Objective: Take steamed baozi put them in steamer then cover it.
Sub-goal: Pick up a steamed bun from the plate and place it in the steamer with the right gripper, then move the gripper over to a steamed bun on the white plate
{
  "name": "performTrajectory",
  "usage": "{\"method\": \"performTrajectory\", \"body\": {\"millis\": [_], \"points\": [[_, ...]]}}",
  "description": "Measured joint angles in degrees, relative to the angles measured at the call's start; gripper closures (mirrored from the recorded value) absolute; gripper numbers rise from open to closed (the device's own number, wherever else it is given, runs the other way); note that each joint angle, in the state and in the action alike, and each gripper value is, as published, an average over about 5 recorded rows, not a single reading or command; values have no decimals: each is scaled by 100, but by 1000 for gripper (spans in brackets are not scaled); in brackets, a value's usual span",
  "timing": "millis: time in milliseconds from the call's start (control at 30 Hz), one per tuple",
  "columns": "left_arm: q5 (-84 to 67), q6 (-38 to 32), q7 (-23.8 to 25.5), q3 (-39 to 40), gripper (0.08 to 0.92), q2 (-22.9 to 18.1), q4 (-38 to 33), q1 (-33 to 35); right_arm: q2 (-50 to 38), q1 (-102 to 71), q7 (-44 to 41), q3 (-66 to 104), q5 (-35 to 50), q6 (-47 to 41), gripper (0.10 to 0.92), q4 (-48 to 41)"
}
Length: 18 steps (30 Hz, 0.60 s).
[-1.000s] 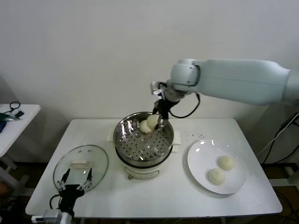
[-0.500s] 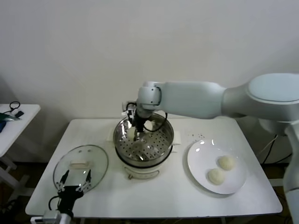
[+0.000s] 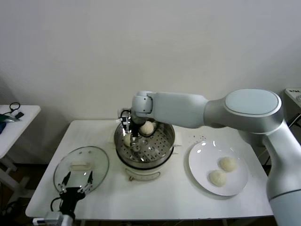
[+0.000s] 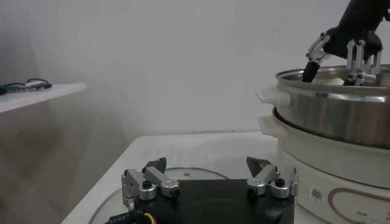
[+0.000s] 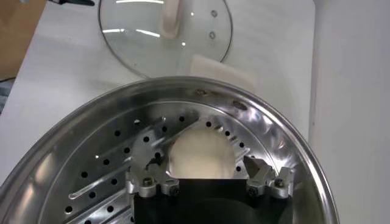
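Note:
The steamer [image 3: 170,139] stands mid-table with two baozi in it, one at the back [image 3: 147,127] and one at the left [image 3: 127,139]. My right gripper [image 3: 133,139] reaches down into the basket, open. In the right wrist view that left baozi [image 5: 201,151] rests on the perforated floor [image 5: 103,164] between the spread fingers of the right gripper [image 5: 202,160]. Two more baozi [image 3: 227,164] [image 3: 217,178] lie on the white plate [image 3: 195,160]. The cover [image 3: 81,167] lies flat at the table's left. My left gripper [image 3: 75,184] [image 4: 206,164] hovers open over its near edge.
A side table [image 3: 14,123] with small items stands to the far left. The right arm's long white forearm [image 3: 188,109] spans above the table's back, from the right to the steamer. The steamer's cream base [image 4: 317,176] shows close to the left gripper.
The right gripper swung from the steamer's back rim to its left side, lowered the baozi onto the floor and opened. The left arm stayed put.

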Motion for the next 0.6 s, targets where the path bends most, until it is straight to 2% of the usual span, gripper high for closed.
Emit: {"method": "performTrajectory", "body": {"millis": [233,600], "points": [[14,35,13,10,177,-5,-46,-2,-664,592,-389,-238,175,300,203,517],[23,59,25,33,177,3,-68,-11,-2718,1652,-860,-1260,-39,623,203,1964]]}}
